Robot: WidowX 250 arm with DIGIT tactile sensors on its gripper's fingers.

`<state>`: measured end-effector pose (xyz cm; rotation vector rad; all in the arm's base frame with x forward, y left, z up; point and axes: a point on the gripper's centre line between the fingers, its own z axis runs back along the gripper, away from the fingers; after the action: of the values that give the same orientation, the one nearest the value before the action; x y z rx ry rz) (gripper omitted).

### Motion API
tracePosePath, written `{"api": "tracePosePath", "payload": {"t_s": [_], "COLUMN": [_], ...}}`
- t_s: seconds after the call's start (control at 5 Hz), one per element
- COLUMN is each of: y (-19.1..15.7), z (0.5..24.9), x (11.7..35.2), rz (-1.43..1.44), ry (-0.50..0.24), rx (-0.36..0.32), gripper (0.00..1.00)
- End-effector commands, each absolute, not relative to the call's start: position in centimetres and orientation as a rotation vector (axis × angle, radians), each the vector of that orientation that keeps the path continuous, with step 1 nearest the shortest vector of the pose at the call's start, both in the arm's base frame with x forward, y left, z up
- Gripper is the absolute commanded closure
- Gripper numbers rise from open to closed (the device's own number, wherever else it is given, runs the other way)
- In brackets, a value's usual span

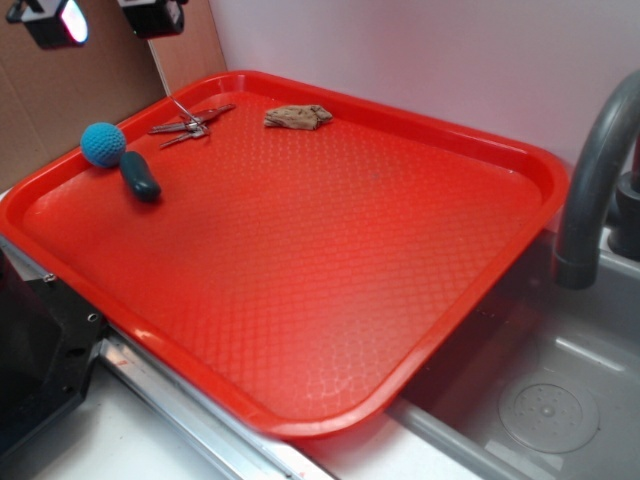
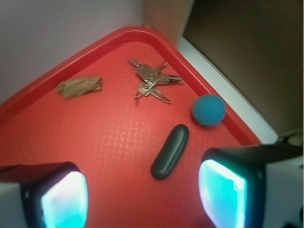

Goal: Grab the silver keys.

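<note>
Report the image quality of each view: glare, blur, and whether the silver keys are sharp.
Exterior view: soft and washed out toward the pale wall, sheen along the red tray rim; silver keys small but legible. Wrist view: keys and blue ball fairly sharp; the gripper fingers are blurred in the foreground, glowing cyan, set wide apart.

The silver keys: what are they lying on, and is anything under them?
The keys lie fanned out flat on the bare red tray, near its corner. Nothing shows beneath them but tray; the spots directly under the blades are covered. The gripper is above, open.
</note>
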<state>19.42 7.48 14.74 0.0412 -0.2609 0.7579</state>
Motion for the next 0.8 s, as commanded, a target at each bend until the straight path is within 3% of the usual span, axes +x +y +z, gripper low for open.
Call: {"api": "tracePosePath", "payload": {"t_s": [0.0,0.2,0.4,0.6], "y": [8.4,8.4,9.5,9.1], "z": [15.5,15.5,13.2,11.3], "x": [19.2,19.2,20.4,22.0], "rz": [0.767,0.767,0.854,0.918], "ry": [-0.288,-0.288,-0.306,-0.403], "rx": [0.042,0.042,0.103,0.133], "gripper": [0.00,0.00,0.00,0.00]}}
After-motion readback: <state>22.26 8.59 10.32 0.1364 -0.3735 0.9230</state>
